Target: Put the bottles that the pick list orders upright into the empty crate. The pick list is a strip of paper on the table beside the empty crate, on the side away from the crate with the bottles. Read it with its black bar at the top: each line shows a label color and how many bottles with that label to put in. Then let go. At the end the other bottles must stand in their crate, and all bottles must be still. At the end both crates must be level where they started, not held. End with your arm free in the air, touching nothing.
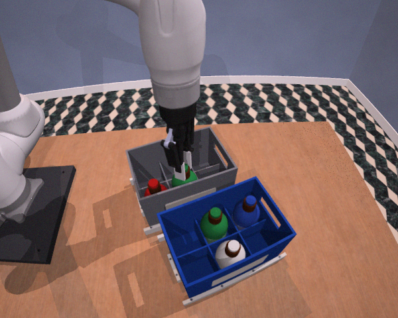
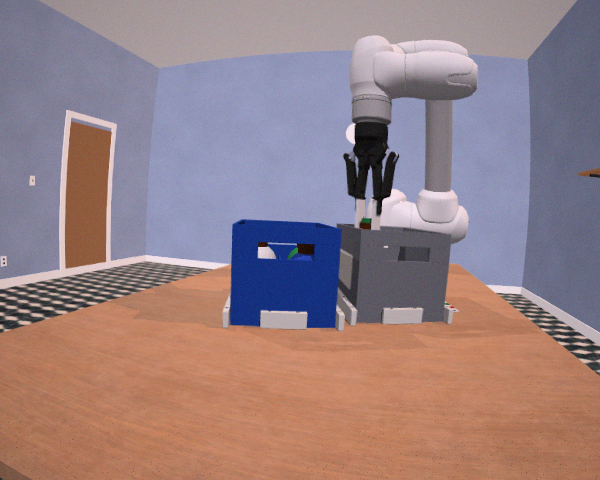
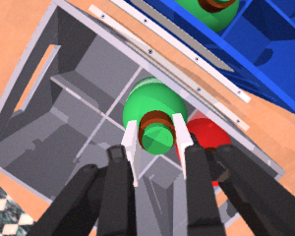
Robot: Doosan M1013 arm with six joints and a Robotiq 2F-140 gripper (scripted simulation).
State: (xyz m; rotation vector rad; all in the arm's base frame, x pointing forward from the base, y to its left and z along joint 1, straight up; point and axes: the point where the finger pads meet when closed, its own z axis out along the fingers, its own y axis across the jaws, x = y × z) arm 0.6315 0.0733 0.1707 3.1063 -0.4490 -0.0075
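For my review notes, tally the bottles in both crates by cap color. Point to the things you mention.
Green-capped bottles (image 1: 184, 178) (image 3: 152, 105): 2
Red-capped bottle (image 1: 154, 186) (image 3: 206, 132): 1
Blue-capped bottle (image 1: 246, 213): 1
White-capped bottle (image 1: 229, 256) (image 2: 265, 252): 1
Total: 5

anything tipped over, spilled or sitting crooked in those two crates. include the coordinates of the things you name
Nothing stands out. In the blue crate (image 1: 175, 252) (image 2: 283, 289), the green (image 1: 214, 226), white (image 1: 229, 254) and blue (image 1: 246, 214) bottles look upright. In the grey crate (image 1: 189, 200) (image 2: 402, 289) (image 3: 95, 51), nothing looks tipped or spilled either.
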